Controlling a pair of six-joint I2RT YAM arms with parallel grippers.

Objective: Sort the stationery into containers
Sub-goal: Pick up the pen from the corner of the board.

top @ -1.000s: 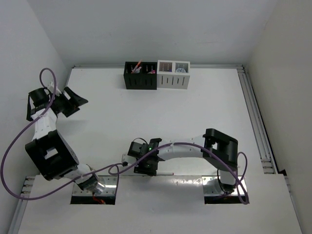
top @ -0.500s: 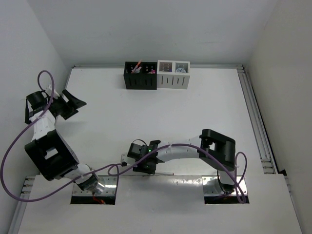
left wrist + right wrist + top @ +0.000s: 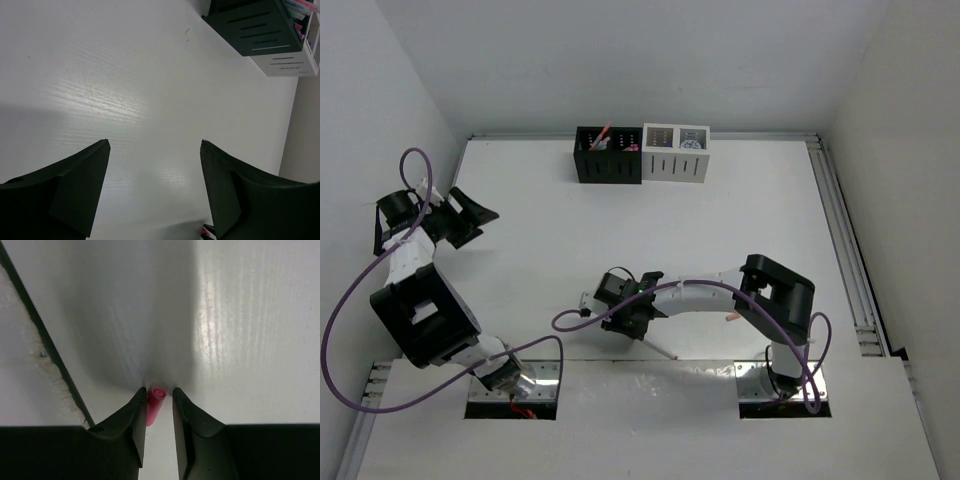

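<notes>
The right end effector (image 3: 158,391) is part open around a pink pen (image 3: 155,407), with a gap between its barrel and the right-hand jaw. It sits well in front of the black organiser box (image 3: 608,165), near the table's (image 3: 740,230) front edge. The left end effector (image 3: 155,144) stands open above the table, left of and nearer than that box. The white organiser box (image 3: 675,165) touches the black box's right side.

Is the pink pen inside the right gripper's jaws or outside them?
Inside: the right wrist view shows the pink pen between the fingers of the right gripper. They do not clamp it.
</notes>
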